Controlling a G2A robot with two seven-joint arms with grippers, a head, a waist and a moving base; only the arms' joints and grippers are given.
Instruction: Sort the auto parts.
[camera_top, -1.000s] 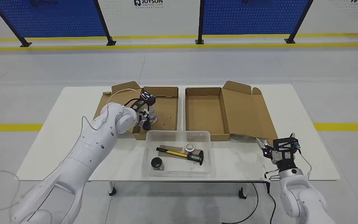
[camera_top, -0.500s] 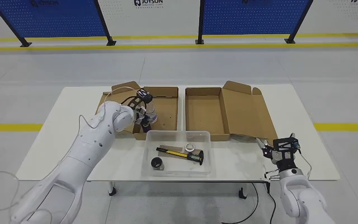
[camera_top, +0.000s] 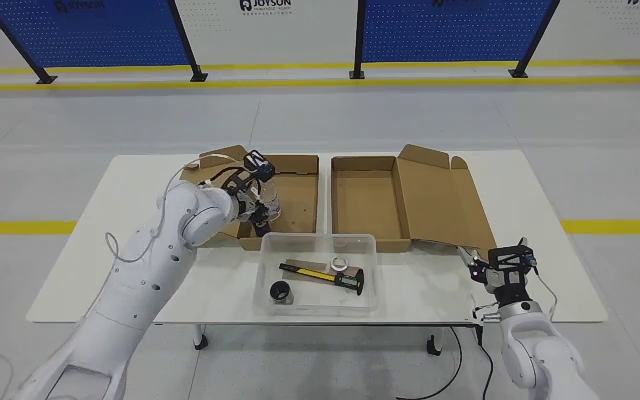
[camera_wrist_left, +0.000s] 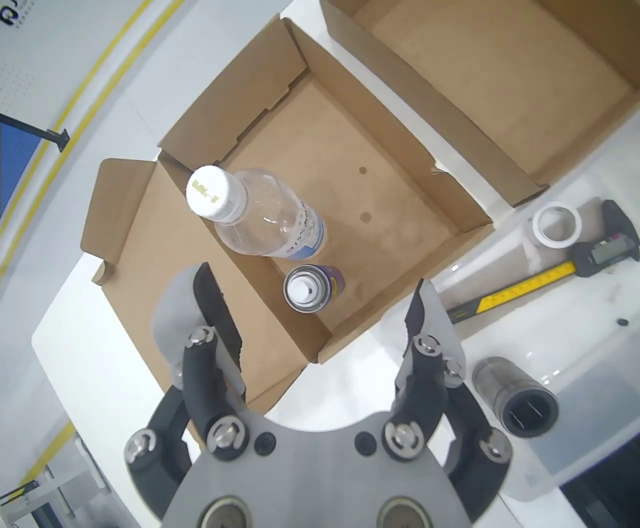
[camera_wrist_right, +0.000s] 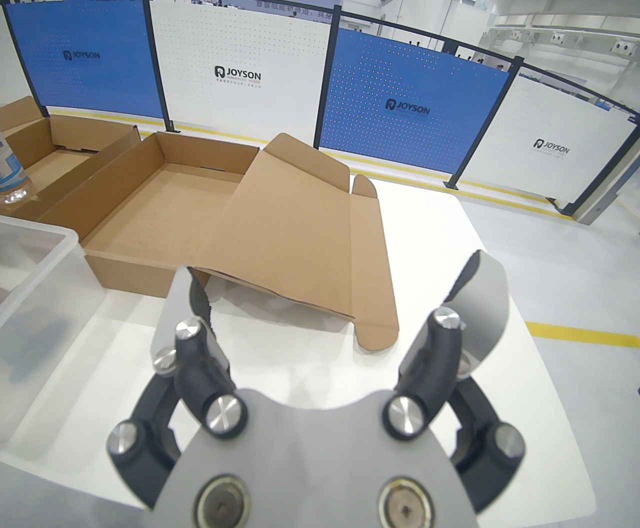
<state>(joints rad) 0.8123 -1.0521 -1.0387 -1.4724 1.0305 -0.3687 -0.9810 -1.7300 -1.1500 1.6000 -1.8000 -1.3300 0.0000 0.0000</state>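
The left gripper (camera_wrist_left: 310, 280) hangs wide open above the cardboard box (camera_wrist_left: 350, 150) at the worktop's eleven o'clock, over an upright spray can (camera_wrist_left: 307, 296) and a water bottle (camera_wrist_left: 260, 215). At seven o'clock in the clear tub (camera_top: 318, 237) lies a steel sleeve (camera_wrist_left: 515, 397). It is probably heavy, stiff and slick, best pinched across its middle. The right gripper (camera_wrist_right: 332, 270), also wide open, sits at four o'clock.

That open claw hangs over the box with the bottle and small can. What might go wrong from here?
The spray can and the bottle stand upright, close together, in the left box; the open left gripper above them might knock one over if it swings low.
The caliper lies flat in the clear bin beside a white ring, so a grab may catch both or slip.
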